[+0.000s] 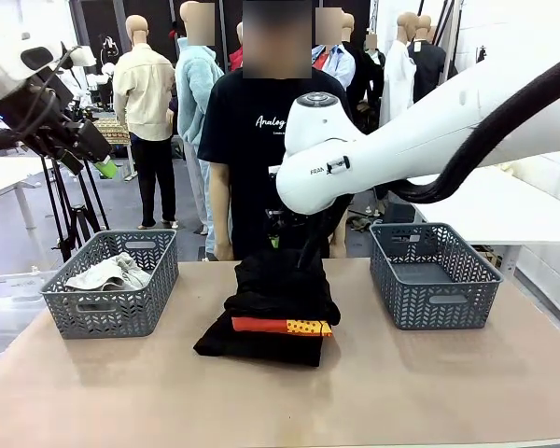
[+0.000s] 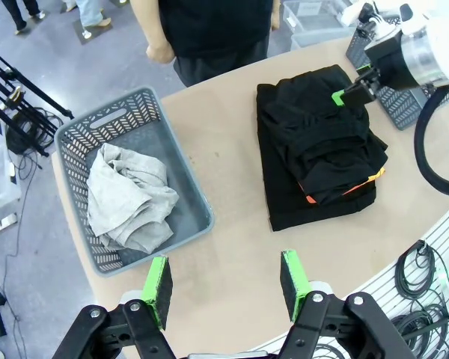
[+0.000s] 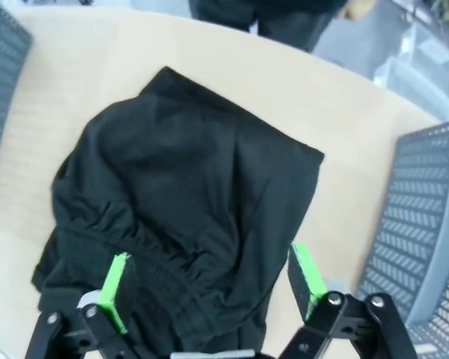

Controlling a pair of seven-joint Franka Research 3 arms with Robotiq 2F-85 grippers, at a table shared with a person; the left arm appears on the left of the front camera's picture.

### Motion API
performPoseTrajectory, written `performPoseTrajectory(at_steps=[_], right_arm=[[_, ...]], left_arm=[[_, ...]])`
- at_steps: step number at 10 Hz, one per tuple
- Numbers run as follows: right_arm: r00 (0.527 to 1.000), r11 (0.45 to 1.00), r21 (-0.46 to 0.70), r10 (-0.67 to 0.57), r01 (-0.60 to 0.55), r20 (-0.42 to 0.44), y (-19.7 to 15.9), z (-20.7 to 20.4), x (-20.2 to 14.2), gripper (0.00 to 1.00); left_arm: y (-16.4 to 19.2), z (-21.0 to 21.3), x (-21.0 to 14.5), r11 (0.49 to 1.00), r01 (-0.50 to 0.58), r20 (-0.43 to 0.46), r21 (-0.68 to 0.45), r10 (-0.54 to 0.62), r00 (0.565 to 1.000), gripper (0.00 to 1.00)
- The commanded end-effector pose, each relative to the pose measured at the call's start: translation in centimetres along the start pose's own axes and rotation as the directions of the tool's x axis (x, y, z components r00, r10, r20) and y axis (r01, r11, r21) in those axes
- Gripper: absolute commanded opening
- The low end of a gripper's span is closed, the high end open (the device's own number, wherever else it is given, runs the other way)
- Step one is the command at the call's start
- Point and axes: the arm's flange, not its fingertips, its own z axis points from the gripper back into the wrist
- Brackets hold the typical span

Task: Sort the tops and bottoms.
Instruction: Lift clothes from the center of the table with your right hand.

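1. The plain black folded cloth garment point(image 3: 187, 187) tops the pile on the table point(image 1: 448, 392), over a bright orange folded top point(image 1: 261, 325)
2. Soft, light, prone to unfolding; I'd pinch its bunched ridge at 6 o'clock in the right wrist view
3. Right pincer point(image 3: 209, 258) released, hovering over it; left pincer point(image 2: 224, 288) released, empty
4. Grey plastic basket point(image 1: 439, 301) stands at the pile's 3 o'clock

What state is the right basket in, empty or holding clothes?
Empty: the right basket shows its bare grey floor, no garment inside.
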Motion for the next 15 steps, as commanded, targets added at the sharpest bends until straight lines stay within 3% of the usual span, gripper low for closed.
performPoseTrajectory(at_steps=[1, 3, 6, 11, 12, 15], right_arm=[[0.995, 0.996, -0.017, -0.089, 0.088, -0.035, 1.2, -1.1, 1.8, 1.00], [0.983, 0.992, -0.022, -0.129, 0.127, -0.131, 0.8, -4.0, 2.0, 1.00], [0.975, 0.998, -0.016, -0.060, 0.058, -0.214, 1.4, -6.1, 1.6, 1.00], [0.955, 0.999, 0.030, -0.012, 0.022, -0.295, 1.5, -8.8, 0.4, 1.00], [0.955, 1.000, 0.024, -0.012, 0.020, -0.296, 1.2, -9.0, 0.2, 0.95], [0.953, 1.000, 0.023, -0.006, 0.014, -0.304, 1.0, -9.1, -0.1, 0.39]], left_arm=[[0.0, 0.1, 0.0, 1.000, -0.008, 0.005, 0.004, 0.008, 1.000, 0.76], [0.0, 0.1, 0.0, 1.000, -0.008, 0.005, 0.004, 0.008, 1.000, 0.76], [0.0, 0.1, 0.0, 1.000, -0.008, 0.005, 0.004, 0.008, 1.000, 0.76], [0.0, 0.1, 0.0, 1.000, -0.008, 0.005, 0.004, 0.008, 1.000, 0.76], [0.0, 0.1, 0.0, 1.000, -0.008, 0.005, 0.004, 0.008, 1.000, 0.76], [0.0, 0.1, 0.0, 1.000, -0.008, 0.005, 0.004, 0.008, 1.000, 0.76]])
